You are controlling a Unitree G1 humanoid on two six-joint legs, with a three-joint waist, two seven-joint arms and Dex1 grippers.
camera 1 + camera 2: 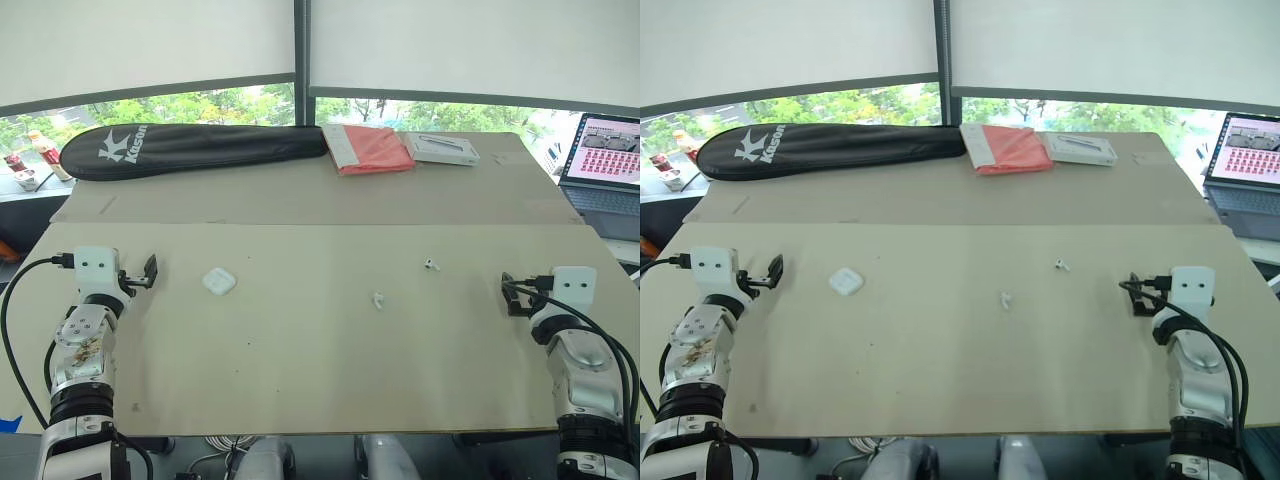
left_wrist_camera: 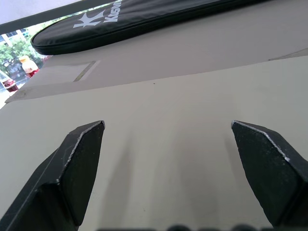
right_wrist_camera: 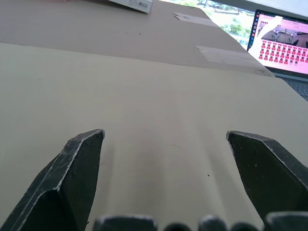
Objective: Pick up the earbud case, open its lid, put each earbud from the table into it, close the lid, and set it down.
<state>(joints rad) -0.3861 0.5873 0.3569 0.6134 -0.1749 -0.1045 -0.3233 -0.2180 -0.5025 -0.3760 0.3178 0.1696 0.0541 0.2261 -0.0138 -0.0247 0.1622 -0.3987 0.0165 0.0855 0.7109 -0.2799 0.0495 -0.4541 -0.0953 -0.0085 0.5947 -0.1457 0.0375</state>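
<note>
A white earbud case (image 1: 219, 281) lies shut on the tan table, left of centre. One white earbud (image 1: 378, 299) rests near the middle, and a second earbud (image 1: 431, 265) lies a little farther back and to the right. My left gripper (image 1: 150, 272) hovers open at the table's left side, a short way left of the case, holding nothing; its fingers (image 2: 79, 159) spread wide over bare table. At the right side my right gripper (image 1: 510, 296) is open and empty too, well right of both earbuds, its fingers (image 3: 79, 161) apart over bare board.
A long black racket bag (image 1: 190, 147) lies across the back left. A red-orange folder (image 1: 366, 148) and a flat white box (image 1: 445, 149) sit at the back centre. An open laptop (image 1: 604, 165) stands off the table's right rear.
</note>
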